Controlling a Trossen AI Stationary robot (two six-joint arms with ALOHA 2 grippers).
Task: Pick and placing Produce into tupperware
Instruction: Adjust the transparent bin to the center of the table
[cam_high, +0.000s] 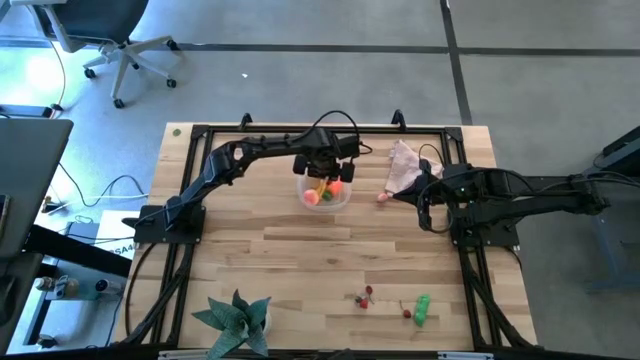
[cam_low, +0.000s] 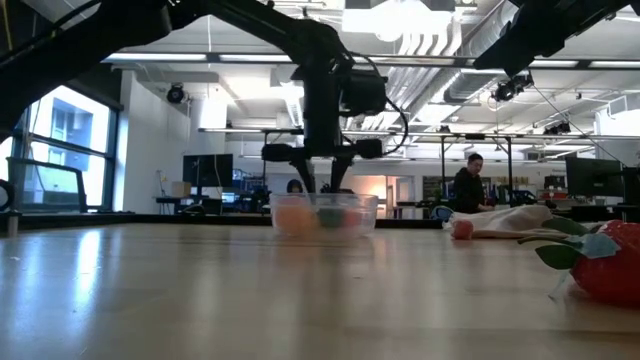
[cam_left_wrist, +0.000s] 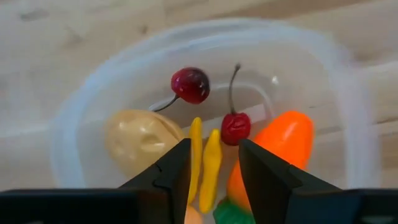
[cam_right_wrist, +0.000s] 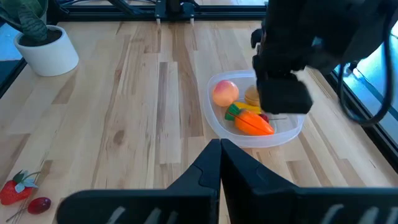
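While the left gripper (cam_left_wrist: 213, 163) hangs directly over the small clear plastic tupperware with rounded corners (cam_high: 327, 196), its two dark fingers stand narrowly parted with nothing between them. Below them in the container lie a tan toy potato (cam_left_wrist: 138, 138), two yellow sticks (cam_left_wrist: 205, 163), a pair of red cherries on stems (cam_left_wrist: 191, 84) and an orange carrot (cam_left_wrist: 283, 143). More produce sits well apart at the table's near edge: a green pepper (cam_high: 422, 309) and further red cherries (cam_high: 365, 297). Beside the pinkish-beige cloth (cam_high: 404, 164), the right gripper (cam_right_wrist: 220, 163) waits with fingers pressed together, holding nothing.
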